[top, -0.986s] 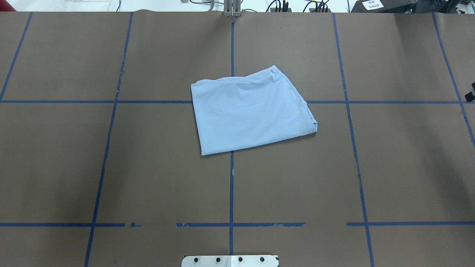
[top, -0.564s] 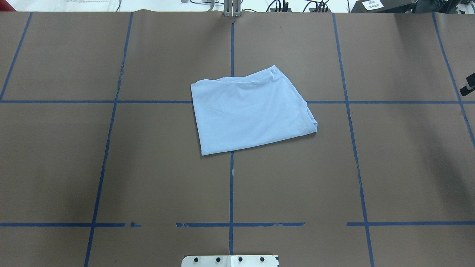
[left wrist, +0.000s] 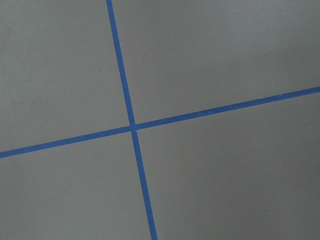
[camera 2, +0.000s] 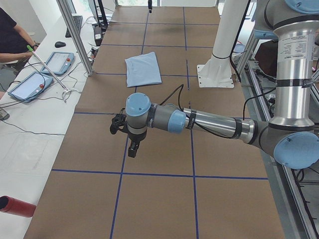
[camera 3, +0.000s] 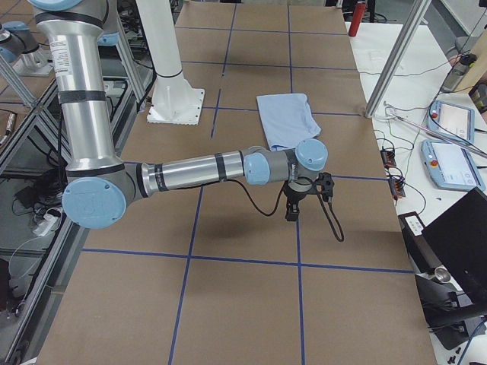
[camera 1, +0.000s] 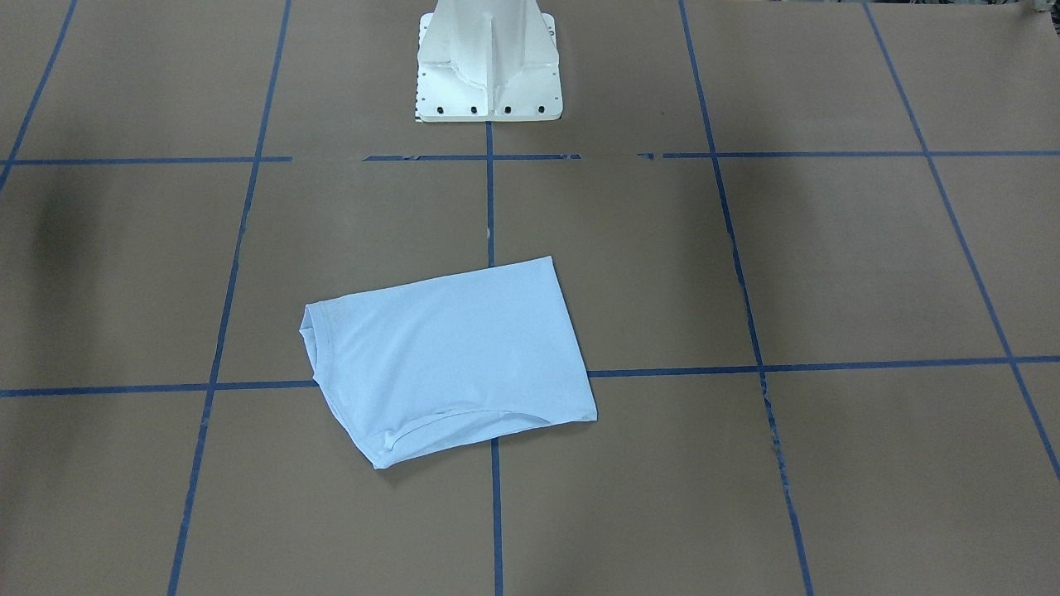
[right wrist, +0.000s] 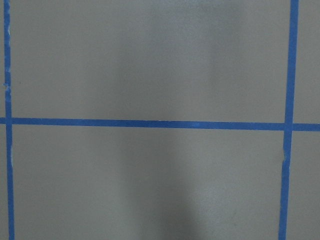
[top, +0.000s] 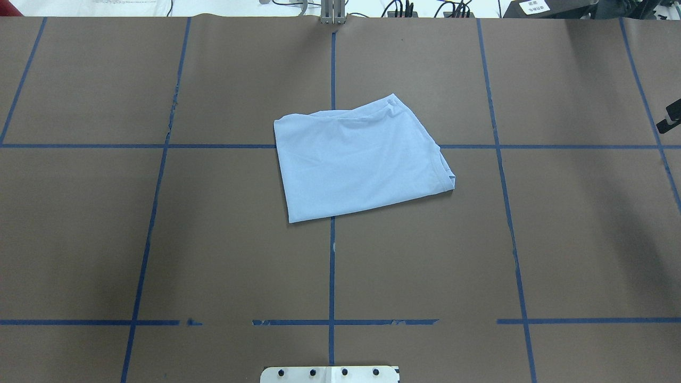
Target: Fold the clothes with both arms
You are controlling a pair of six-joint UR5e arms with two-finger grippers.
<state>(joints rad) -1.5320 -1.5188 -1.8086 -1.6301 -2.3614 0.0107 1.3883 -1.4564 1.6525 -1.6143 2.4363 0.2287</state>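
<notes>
The light blue T-shirt (top: 362,159) lies folded into a rough rectangle at the middle of the brown table, its hemmed edges on the robot's right side; its print and collar are hidden. It also shows in the front-facing view (camera 1: 451,356) and both side views (camera 2: 142,69) (camera 3: 288,118). My left gripper (camera 2: 132,149) hangs over bare table far to the shirt's left; I cannot tell its state. My right gripper (camera 3: 291,213) hangs over bare table far to the shirt's right, only a black sliver of it (top: 671,118) in the overhead view; I cannot tell its state. Both wrist views show only table and tape.
Blue tape lines (top: 332,266) grid the brown table. The white pedestal base (camera 1: 489,66) stands at the robot's edge. Beyond the far edge are a metal post (camera 2: 75,35), tablets (camera 2: 55,62) and cables on a white desk, with a person's arm.
The black sliver of the right gripper at the overhead view's right edge has shifted a little toward the far side. The shirt has not moved.
</notes>
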